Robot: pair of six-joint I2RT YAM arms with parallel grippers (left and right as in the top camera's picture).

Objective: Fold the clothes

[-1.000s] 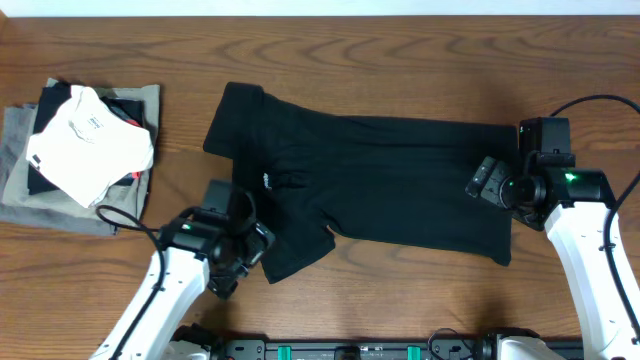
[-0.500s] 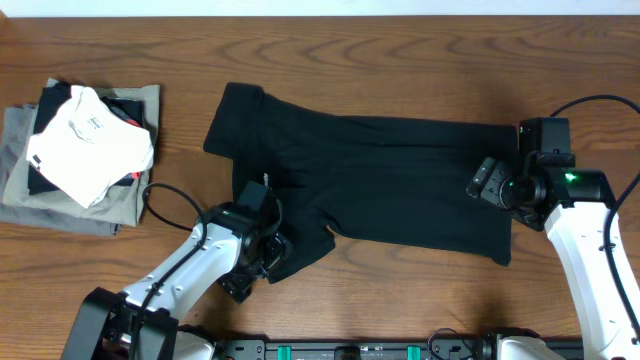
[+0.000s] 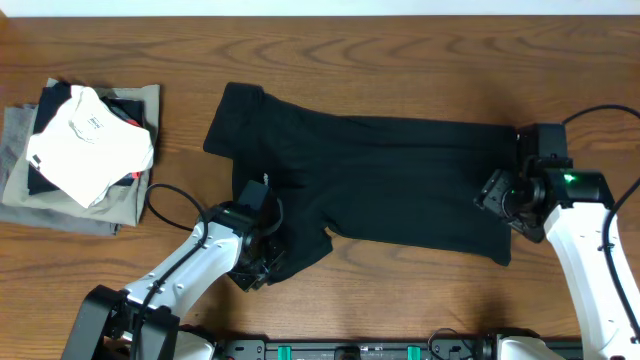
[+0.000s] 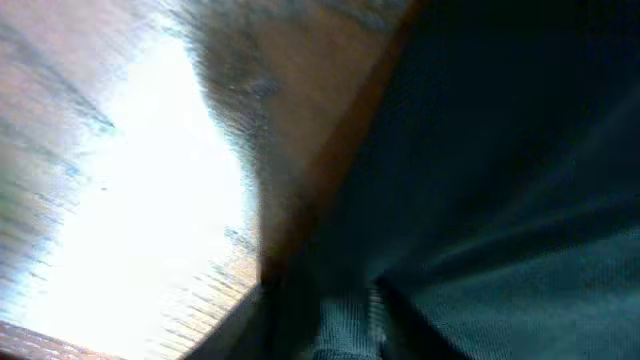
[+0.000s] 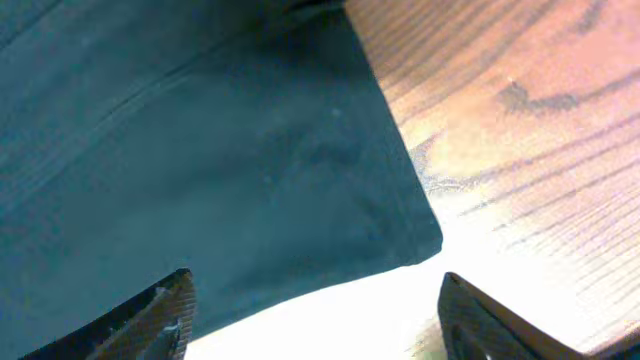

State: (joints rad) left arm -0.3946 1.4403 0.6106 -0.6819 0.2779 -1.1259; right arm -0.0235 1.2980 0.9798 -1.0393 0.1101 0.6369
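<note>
The black T-shirt (image 3: 390, 180) lies spread flat across the middle of the wooden table (image 3: 400, 45), its collar toward the left edge. The left gripper (image 3: 256, 266) sits at the sleeve nearest the front edge. Its wrist view is blurred, so its grip cannot be told. The right gripper (image 5: 315, 318) stands open, its fingers hovering above the shirt near its hem by the right edge.

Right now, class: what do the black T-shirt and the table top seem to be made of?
T-shirt: soft matte fabric, probably cotton knit; it lies limp with creases and a stitched hem. Table: brown wood or wood-look laminate, slightly glossy; swirling grain, bright glare in the wrist views.
</note>
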